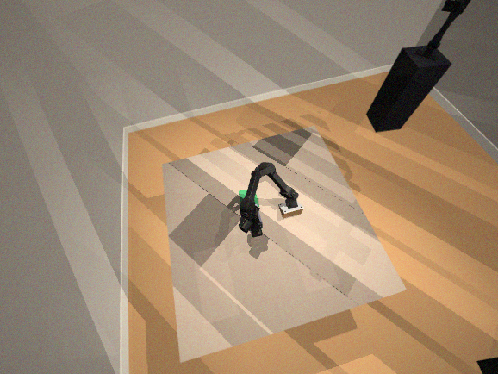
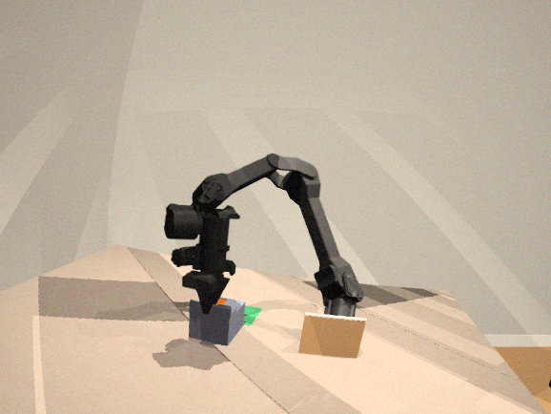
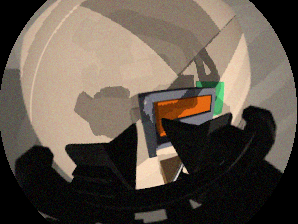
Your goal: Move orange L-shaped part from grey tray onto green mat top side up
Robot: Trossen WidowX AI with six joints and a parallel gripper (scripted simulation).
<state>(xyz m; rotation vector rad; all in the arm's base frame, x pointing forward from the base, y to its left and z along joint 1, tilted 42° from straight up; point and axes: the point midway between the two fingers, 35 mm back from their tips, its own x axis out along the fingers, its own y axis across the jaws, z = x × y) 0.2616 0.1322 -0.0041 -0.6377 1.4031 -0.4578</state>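
Note:
The orange L-shaped part (image 2: 221,301) (image 3: 202,104) lies in the pocket of the grey tray (image 2: 210,329) (image 3: 149,107). It looks level there, with no raised end that I can make out. My gripper (image 2: 208,310) (image 3: 148,123) is partly open, empty and points down at the tray. In the wrist view its right finger overlaps the L-shaped end, and its left finger shows outside the tray wall. Whether a fingertip touches the part is hidden. The green mat (image 1: 245,193) (image 2: 252,315) (image 3: 220,100) lies beside the tray, partly hidden by the arm in the top view.
The arm's base stands on a brown block with a white top (image 1: 291,210) (image 2: 332,336), to the right of the tray in the top and exterior views. A tall black pedestal (image 1: 407,88) stands at the upper right of the top view. Shadows cross the pale table top (image 1: 241,297).

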